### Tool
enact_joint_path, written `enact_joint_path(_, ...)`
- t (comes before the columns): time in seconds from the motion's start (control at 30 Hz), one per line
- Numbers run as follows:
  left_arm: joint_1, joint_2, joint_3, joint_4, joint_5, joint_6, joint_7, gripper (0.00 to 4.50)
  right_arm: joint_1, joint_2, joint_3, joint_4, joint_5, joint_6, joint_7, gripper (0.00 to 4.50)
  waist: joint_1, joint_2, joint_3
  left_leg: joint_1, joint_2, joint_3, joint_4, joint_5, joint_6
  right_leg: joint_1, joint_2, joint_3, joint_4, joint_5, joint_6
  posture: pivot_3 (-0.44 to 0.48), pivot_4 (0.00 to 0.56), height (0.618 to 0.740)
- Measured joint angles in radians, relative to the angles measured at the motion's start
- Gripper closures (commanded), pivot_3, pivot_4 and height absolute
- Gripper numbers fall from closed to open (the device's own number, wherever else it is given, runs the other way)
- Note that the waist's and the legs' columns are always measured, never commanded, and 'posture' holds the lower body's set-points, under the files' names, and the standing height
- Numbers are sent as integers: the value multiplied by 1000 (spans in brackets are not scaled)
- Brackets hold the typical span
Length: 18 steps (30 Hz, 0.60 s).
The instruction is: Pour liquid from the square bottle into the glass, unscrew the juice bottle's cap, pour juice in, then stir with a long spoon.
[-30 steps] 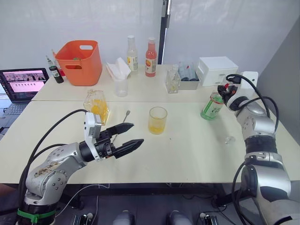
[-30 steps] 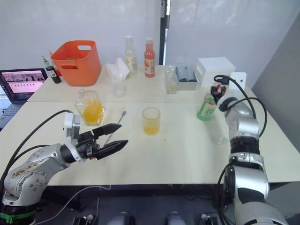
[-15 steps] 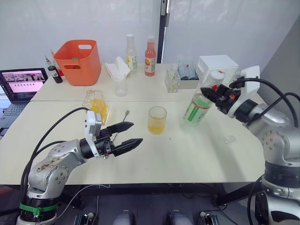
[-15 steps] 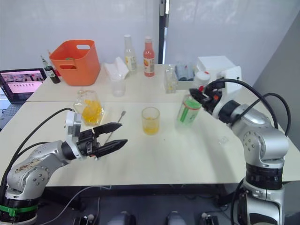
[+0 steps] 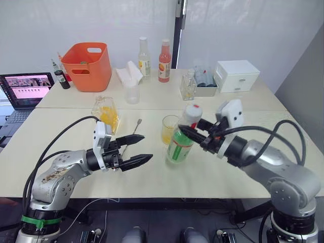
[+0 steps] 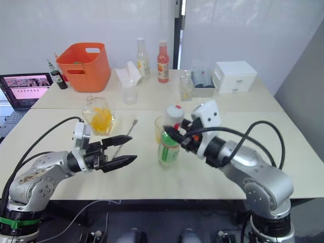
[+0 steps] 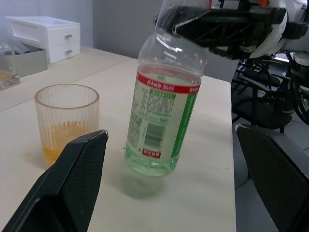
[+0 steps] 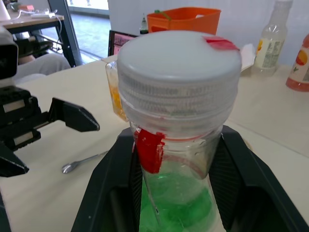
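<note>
My right gripper (image 5: 186,129) is shut on the neck of the juice bottle (image 5: 178,144), a clear bottle with a green label and a white cap (image 8: 178,63). The bottle hangs tilted, its base just above the table, in front of the ribbed glass (image 5: 169,129). The glass holds a little orange liquid. Left of the bottle, my left gripper (image 5: 147,147) is open and empty, its fingers (image 7: 72,188) pointing at the bottle (image 7: 161,116). The square bottle (image 5: 105,112) stands behind the left gripper, with the long spoon (image 5: 135,126) on the table beside it.
Along the back of the table are an orange bin (image 5: 91,66), two tall bottles (image 5: 144,50), a plastic cup (image 5: 131,93), a clear container (image 5: 202,83) and a white drawer box (image 5: 237,76). A laptop (image 5: 28,88) sits at the far left.
My right arm has carried the juice bottle from the right side of the table leftward and nearer, to in front of the glass. The left gripper has hardly moved.
</note>
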Motion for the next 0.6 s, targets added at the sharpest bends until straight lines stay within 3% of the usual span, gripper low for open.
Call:
enact_joint_path(0.27, -5, 36, -26, -5, 34, -15, -39, 0, 90, 70, 85, -40, -103, -15, -108, 3116, 0, 0, 0, 0, 0, 0, 0, 0, 0, 0, 0, 0, 0, 0, 0, 0, 150, 715)
enact_joint_path(0.6, -22, 40, -36, -5, 36, -12, -55, 0, 148, 72, 170, -60, -226, -108, -112, 3116, -1, 0, 0, 1, 0, 0, 0, 0, 0, 1, 1, 0, 0, 0, 0, 0, 150, 715)
